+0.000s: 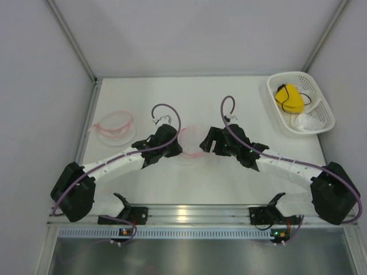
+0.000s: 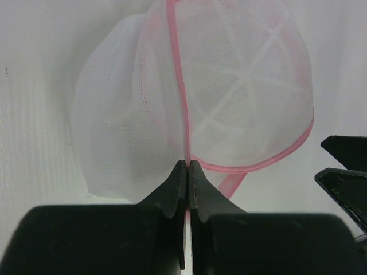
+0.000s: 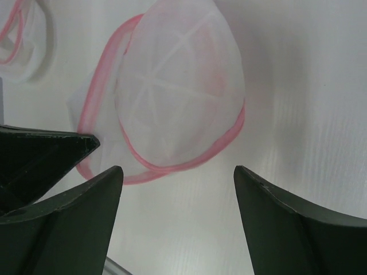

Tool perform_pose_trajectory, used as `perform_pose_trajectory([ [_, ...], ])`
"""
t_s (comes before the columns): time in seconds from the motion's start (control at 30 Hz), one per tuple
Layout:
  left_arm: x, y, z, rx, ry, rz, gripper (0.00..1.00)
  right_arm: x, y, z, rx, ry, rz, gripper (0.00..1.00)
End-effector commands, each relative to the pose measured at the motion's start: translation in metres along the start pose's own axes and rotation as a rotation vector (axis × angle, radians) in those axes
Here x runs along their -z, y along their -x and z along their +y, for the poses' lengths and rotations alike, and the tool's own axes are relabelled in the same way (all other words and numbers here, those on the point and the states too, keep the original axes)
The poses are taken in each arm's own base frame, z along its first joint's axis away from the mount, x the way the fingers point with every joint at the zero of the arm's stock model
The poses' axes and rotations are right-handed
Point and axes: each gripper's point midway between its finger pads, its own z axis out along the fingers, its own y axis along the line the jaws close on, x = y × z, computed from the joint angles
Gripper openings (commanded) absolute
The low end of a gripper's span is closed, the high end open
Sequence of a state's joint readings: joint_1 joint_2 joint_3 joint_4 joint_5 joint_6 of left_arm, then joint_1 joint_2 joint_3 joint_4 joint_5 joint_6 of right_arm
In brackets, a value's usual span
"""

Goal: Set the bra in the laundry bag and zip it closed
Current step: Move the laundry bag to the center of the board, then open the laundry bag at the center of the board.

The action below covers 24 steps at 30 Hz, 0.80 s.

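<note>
While my left gripper (image 2: 188, 166), shut tight, pins the laundry bag (image 2: 246, 97) by its pink rim (image 2: 182, 103) to steady it, my right gripper (image 3: 178, 172) hangs wide open nearby, empty.

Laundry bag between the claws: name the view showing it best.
Left wrist view: the laundry bag fills the frame, its pink trim pinched in the shut left claw. The right wrist view shows its domed side ahead of the open right claw; the top view gives only a faint sliver.
</note>
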State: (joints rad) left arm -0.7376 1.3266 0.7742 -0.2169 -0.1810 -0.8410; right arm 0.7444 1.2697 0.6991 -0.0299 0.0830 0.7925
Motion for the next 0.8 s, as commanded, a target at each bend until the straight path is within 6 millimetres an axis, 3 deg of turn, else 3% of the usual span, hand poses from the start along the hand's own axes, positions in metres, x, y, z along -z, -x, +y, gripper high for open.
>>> perform_pose_trajectory([
  [0.0, -0.001, 0.004, -0.005, 0.017, -0.018, -0.03, 0.0, -0.005, -0.012, 0.001, -0.033, -0.001, 0.023, 0.79],
  [0.17, 0.0, 0.001, -0.002, 0.018, -0.014, -0.025, 0.0, -0.022, -0.021, 0.005, -0.029, 0.003, 0.063, 0.71],
  [0.37, 0.0, -0.005, 0.004, 0.022, -0.006, -0.021, 0.0, -0.034, -0.01, 0.01, -0.032, 0.006, 0.019, 0.48],
  [0.57, 0.004, -0.007, 0.012, 0.024, 0.005, -0.037, 0.0, -0.036, 0.004, 0.021, -0.056, 0.024, -0.024, 0.03],
  [0.77, 0.008, -0.013, 0.024, 0.029, 0.021, -0.043, 0.0, -0.013, 0.042, 0.047, -0.118, 0.105, -0.144, 0.0],
])
